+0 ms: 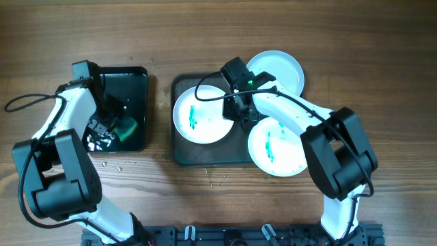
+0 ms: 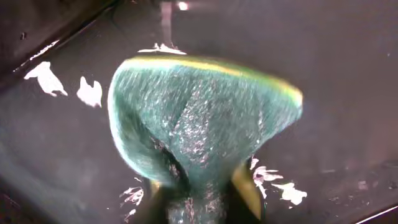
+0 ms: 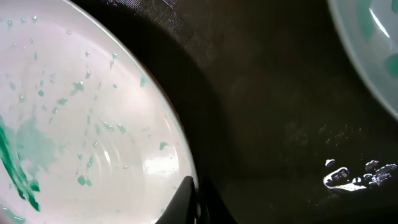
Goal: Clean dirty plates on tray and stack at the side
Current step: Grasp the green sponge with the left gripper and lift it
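The dark grey tray [image 1: 205, 154] holds a plate [image 1: 198, 116] with teal smears on its left side. My right gripper [image 1: 236, 113] is shut on that plate's right rim. In the right wrist view its fingers [image 3: 189, 202] pinch the rim of the smeared plate [image 3: 74, 124] over the tray floor [image 3: 267, 112]. A second smeared plate [image 1: 276, 147] overhangs the tray's right edge. A white plate [image 1: 278, 68] with teal spots lies at the back right. My left gripper [image 1: 111, 124] is shut on a green sponge [image 1: 128, 128].
The sponge [image 2: 199, 118] hangs over a smaller glossy black tray [image 1: 130, 78] at the left, whose wet floor [image 2: 56, 143] carries white flecks. Small crumbs lie on the wooden table [image 1: 382, 82] in front of both trays.
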Available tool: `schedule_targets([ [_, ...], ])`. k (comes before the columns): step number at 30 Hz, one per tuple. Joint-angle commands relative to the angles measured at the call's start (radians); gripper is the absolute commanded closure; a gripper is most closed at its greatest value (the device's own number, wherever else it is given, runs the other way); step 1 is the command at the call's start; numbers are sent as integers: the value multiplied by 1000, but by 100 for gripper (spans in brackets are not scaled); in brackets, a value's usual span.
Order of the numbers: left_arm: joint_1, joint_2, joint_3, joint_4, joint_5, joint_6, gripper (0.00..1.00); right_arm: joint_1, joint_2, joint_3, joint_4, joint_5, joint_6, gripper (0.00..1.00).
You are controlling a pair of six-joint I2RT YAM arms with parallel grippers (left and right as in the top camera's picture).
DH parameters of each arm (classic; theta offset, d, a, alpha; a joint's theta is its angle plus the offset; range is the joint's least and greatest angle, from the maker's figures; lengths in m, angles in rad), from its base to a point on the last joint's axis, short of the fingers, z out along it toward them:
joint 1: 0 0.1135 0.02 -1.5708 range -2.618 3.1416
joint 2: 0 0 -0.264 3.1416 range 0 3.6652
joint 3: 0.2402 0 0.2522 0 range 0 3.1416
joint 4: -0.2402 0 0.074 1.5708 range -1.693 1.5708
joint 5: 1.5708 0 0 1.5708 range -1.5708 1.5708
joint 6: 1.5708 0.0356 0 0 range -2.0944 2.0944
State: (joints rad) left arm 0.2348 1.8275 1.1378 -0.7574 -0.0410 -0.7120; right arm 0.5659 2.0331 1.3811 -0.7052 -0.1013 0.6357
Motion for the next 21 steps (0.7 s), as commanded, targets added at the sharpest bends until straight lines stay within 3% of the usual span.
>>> schedule_targets([
  [1,-4,14,-8,1,-9,13,96,0,23,19,5,-13,18,96],
  [4,-3,-1,27,-46,-8,103,96,0,23,20,6,-13,19,96],
  [8,-4,-71,137,-163,79,339,96,-8,22,32,8,-42,-34,96],
  [12,-4,-100,138,-171,108,526,96,-28,18,35,2,-58,-61,96],
  [21,-21,-100,138,-161,111,598,96,-28,18,35,3,-59,-69,96],
])
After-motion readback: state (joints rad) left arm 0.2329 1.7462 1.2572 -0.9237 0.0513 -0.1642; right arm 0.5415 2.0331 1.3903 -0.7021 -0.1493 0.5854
